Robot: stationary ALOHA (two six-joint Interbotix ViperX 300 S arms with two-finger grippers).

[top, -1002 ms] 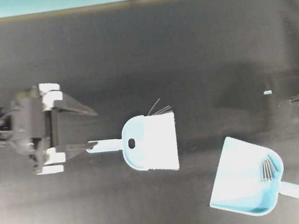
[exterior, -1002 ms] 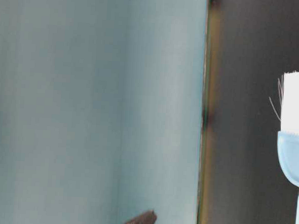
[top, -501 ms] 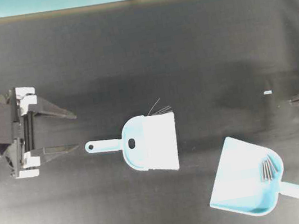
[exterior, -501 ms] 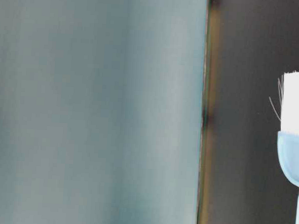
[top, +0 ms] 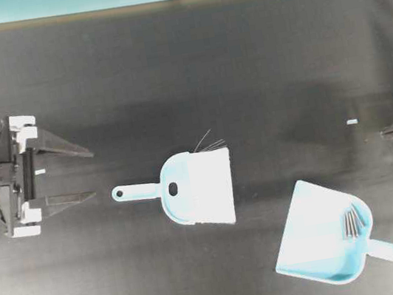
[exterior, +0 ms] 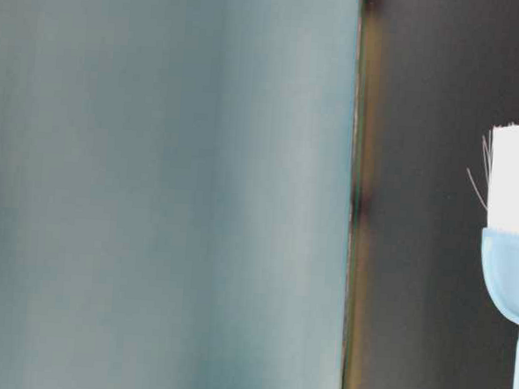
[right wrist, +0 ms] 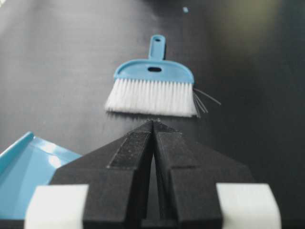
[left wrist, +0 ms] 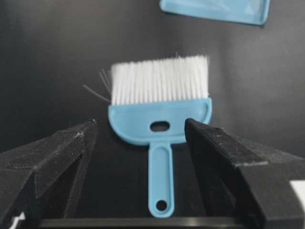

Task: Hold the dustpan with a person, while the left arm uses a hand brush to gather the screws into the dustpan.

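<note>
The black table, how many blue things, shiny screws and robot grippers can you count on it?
Blue things: 2, the hand brush and the dustpan.
Silver screws: about 5, bunched in the dustpan.
Black grippers: 2, the left gripper and the right gripper.
Total: about 9.

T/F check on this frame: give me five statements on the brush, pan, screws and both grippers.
1. The left gripper is shut on the hand brush. False: its jaws are open and clear of the handle.
2. The screws lie inside the dustpan. True.
3. The right gripper is open. False: its fingers are pressed together.
4. The brush lies flat on the table, apart from the dustpan. True.
5. A person's hand holds the dustpan handle. False: no hand is in view.
</note>
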